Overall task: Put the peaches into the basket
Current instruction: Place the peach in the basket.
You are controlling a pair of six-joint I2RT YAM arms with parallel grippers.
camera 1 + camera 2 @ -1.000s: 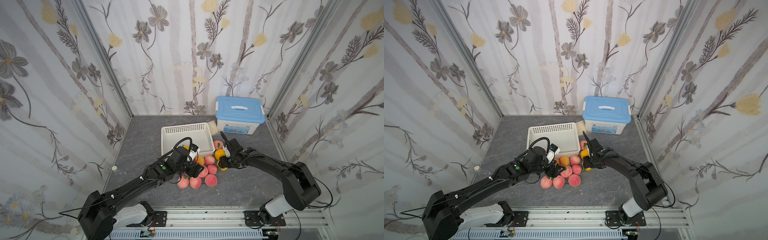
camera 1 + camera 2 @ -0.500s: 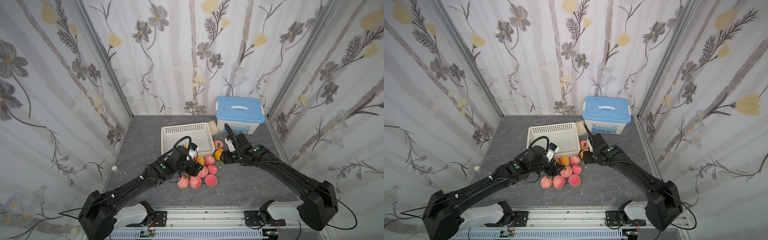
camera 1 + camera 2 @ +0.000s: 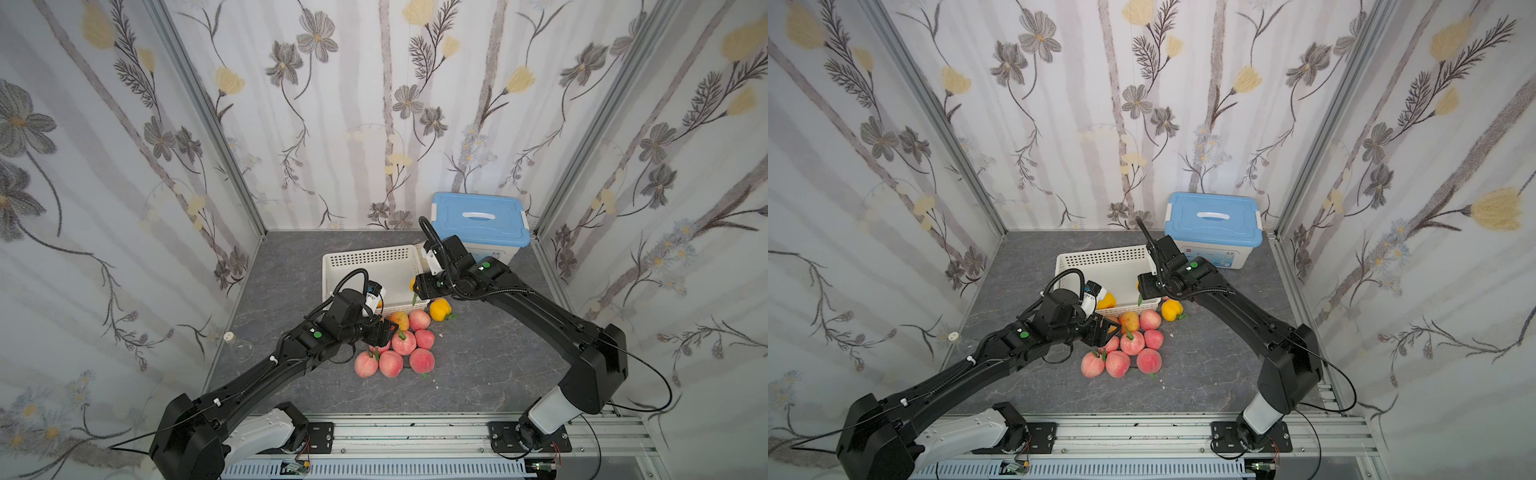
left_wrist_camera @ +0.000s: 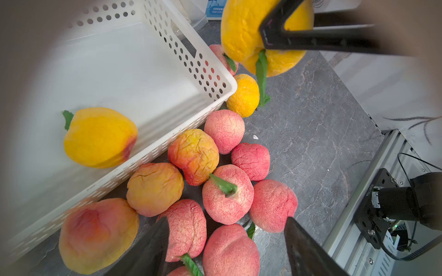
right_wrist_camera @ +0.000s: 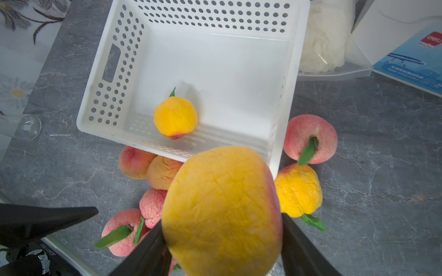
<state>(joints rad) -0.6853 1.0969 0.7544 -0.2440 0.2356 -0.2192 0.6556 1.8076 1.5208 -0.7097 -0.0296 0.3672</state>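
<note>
In both top views the white basket (image 3: 365, 253) sits mid-way across the grey table (image 3: 478, 365). A blue-lidded box (image 3: 478, 216) stands just behind its right corner, and a glass flask (image 3: 240, 348) stands well apart on the left. The right gripper (image 3: 417, 289) hangs at the basket's right wall near the front corner, closed around a yellow peach (image 3: 412, 284). The left gripper (image 3: 388, 332) hovers over the left edge of the loose peaches (image 3: 404, 343), which lie huddled on the table against the basket's front wall. A stray yellow peach (image 3: 439, 308) sits beside the front right corner. In the left wrist view the left fingers (image 4: 153, 248) stand wide apart with nothing clamped, and pink peaches lie below and between them. A single orange-yellow peach (image 4: 98, 136) rests inside the basket against its near wall. In the right wrist view the two black fingers (image 5: 148, 248) press on either side of the yellow peach. It is raised off the table by the basket's front right corner, above the loose fruit.
</note>
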